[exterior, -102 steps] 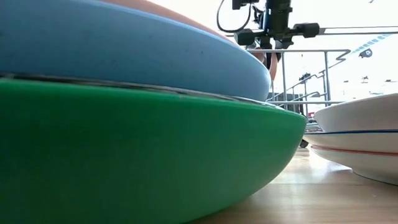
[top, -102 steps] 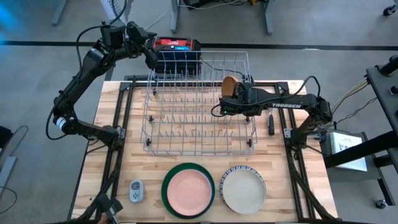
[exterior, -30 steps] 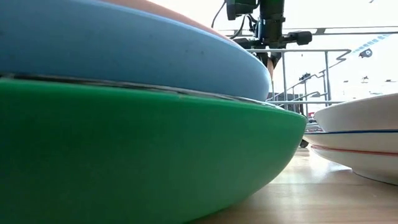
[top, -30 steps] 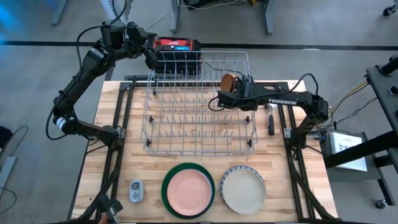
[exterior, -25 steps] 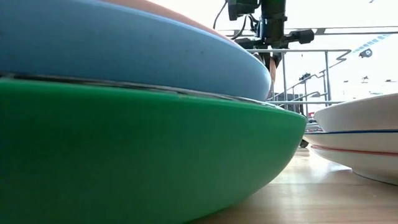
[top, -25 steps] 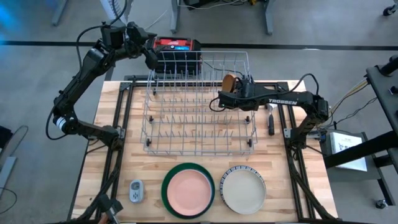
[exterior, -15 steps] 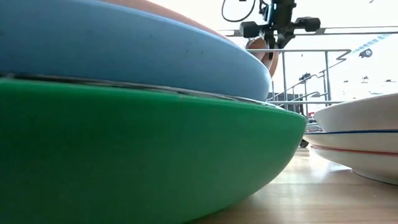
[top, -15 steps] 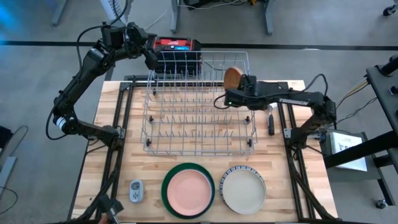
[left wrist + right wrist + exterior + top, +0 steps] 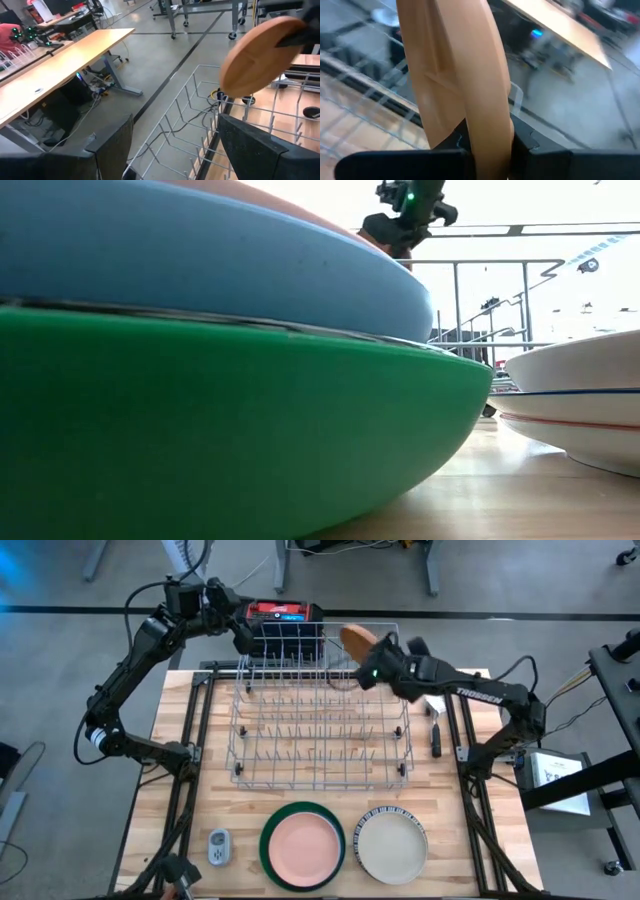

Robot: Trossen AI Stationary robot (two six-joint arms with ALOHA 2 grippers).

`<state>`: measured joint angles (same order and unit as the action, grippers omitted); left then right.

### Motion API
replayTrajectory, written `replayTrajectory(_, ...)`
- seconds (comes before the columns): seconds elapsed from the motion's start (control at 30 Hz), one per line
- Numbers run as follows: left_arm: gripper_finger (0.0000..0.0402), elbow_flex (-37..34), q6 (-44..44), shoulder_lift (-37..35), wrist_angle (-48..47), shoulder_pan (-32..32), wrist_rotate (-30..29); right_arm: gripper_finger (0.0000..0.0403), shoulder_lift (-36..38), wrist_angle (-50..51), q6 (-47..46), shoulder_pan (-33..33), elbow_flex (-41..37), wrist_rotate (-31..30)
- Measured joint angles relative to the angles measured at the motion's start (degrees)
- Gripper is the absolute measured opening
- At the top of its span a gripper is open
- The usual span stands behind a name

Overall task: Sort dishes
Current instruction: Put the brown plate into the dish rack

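- Pinching a tan plate [image 9: 358,638] by its edge, the right gripper [image 9: 372,670] holds it in the air above the far right corner of the silver wire rack [image 9: 322,705].
- In the right wrist view the tan plate [image 9: 455,75] stands on edge between the two dark fingers [image 9: 410,159], which press against its two faces near the rim.
- The right gripper's jaws are drawn in close, with only the plate's thickness between them.
- In the left wrist view the same tan plate [image 9: 261,55] shows as a round disc tilted above the rack's far wires [image 9: 200,125], touching none of them.
- The left gripper [image 9: 244,635] hangs beyond the table's far edge, just beside the rack's far left corner, with its fingers [image 9: 252,147] spread wide and nothing between them.
- A red and black box [image 9: 283,614] sits just beyond the rack's far side, beside the left gripper.
- On the near part of the wooden table [image 9: 480,830], a pink plate [image 9: 302,845] lies inside a large green plate [image 9: 268,850].
- The low view shows a blue plate [image 9: 200,260] stacked between them.
- Just to the right of that stack, a cream plate [image 9: 392,845] lies on a blue-white striped plate [image 9: 385,811].
- A small grey gadget [image 9: 218,846] lies on the table to the left of the green plate.
- No dish stands in the rack itself.
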<state>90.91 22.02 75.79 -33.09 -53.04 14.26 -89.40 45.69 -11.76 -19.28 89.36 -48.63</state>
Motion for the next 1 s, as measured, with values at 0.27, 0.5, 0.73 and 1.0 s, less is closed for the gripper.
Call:
replayTrajectory(0.27,0.0279,0.0,0.4,0.0,-1.8,0.0,0.0,0.0045,2.1,-7.8,25.9,-12.0,-0.2,27.1)
replayTrajectory(0.5,0.0279,0.0,0.5,0.0,-1.9,0.0,0.0,0.0045,1.5,-8.0,33.5,-16.9,-0.6,33.5)
replayTrajectory(0.73,0.0279,0.0,0.5,0.0,-1.9,0.0,-0.1,0.0045,-0.2,-7.8,35.9,-17.9,-1.4,35.7)
replayTrajectory(1.0,0.0279,0.0,0.5,0.0,-1.9,0.0,-0.1,0.0045,-0.7,-8.0,36.5,-18.1,-2.1,35.6)
